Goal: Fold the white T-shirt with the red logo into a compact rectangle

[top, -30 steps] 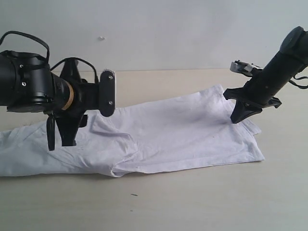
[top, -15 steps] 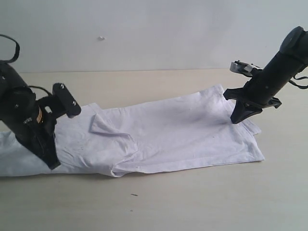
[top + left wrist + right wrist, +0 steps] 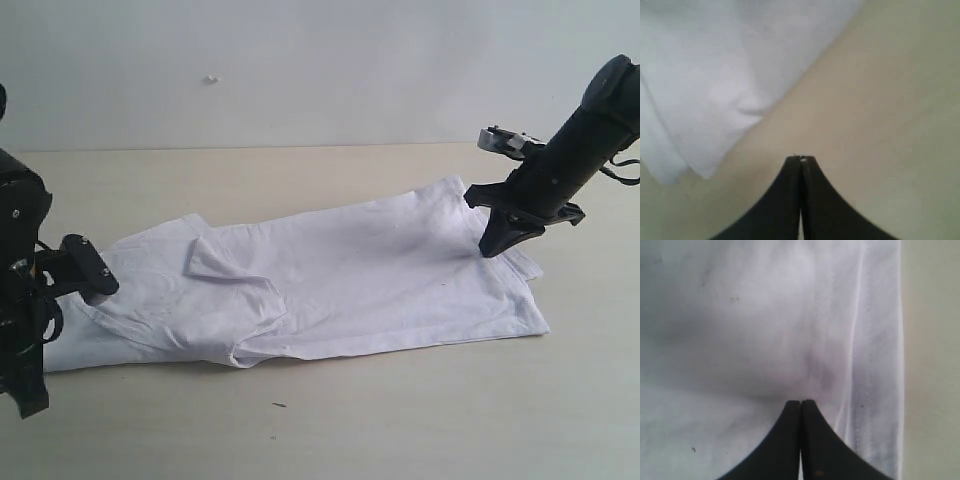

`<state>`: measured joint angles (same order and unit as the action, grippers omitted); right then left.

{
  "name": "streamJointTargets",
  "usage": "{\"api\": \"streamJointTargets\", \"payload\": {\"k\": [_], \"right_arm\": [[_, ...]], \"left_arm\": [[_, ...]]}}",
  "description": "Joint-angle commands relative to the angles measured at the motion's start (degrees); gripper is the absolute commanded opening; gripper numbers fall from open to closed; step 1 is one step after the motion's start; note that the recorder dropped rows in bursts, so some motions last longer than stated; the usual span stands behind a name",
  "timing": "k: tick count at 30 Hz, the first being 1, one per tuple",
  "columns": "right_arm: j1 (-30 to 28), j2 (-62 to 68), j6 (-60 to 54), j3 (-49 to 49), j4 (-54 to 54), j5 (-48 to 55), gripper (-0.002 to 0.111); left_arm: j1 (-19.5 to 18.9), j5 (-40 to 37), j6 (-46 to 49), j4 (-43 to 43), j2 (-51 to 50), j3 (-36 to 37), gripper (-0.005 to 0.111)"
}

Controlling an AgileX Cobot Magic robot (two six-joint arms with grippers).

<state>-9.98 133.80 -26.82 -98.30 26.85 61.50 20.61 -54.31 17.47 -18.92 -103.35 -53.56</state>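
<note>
Pale, plain wall (image 3: 320, 70) runs behind a beige tabletop (image 3: 400, 420) that fills the lower part of the exterior view. Spread across that top lies the white T-shirt (image 3: 350, 280), flat and stretched lengthwise between the two arms, one end reaching toward the left gripper (image 3: 30, 402) and the other lying under the right gripper (image 3: 492, 248).

The left gripper hangs low at the edge of the exterior view, its jaws pressed together with nothing between them. In the left wrist view its tips (image 3: 800, 159) sit over bare table, and the shirt's edge (image 3: 715, 100) lies near them but apart, off to one side of the closed fingers.

The right gripper comes down at a slant from its dark arm and meets the shirt close to that end's border. Its jaws are also together (image 3: 801, 402), tips down on the cloth, where the fabric puckers slightly just ahead of them; whether any cloth is caught between them cannot be told. Beside those tips runs the stitched hem (image 3: 875, 365), with bare table beyond it.

Well away from the right gripper, nearer the left one, a small triangular flap (image 3: 225, 262) of the shirt lies folded over onto the body. A tiny dark speck (image 3: 278, 405) rests on the table between the two grippers, off the shirt's near edge.
</note>
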Motion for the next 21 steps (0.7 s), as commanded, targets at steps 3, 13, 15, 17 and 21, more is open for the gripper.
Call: {"api": "streamJointTargets", "payload": {"k": [3, 13, 15, 17, 21], "right_arm": [[0.0, -0.6, -0.1, 0.1, 2.8, 1.7, 0.0], [0.0, -0.3, -1.6, 0.1, 2.8, 1.1, 0.0], [0.0, -0.3, -1.6, 0.1, 2.8, 1.1, 0.0], [0.0, -0.3, -1.6, 0.1, 2.8, 1.1, 0.0], [0.0, -0.4, -1.9, 0.1, 2.8, 1.1, 0.0]], "left_arm": [[-7.1, 24.6, -8.6, 13.5, 4.1, 0.1, 0.046], [-17.9, 26.8, 17.9, 45.6, -1.9, -1.8, 0.06], [-17.9, 28.0, 23.3, 50.6, -2.0, -1.9, 0.06], [-17.9, 30.2, 24.3, 51.1, -2.6, -1.9, 0.06], [-18.8, 32.3, 24.3, 50.3, -4.0, -1.9, 0.06]]}}
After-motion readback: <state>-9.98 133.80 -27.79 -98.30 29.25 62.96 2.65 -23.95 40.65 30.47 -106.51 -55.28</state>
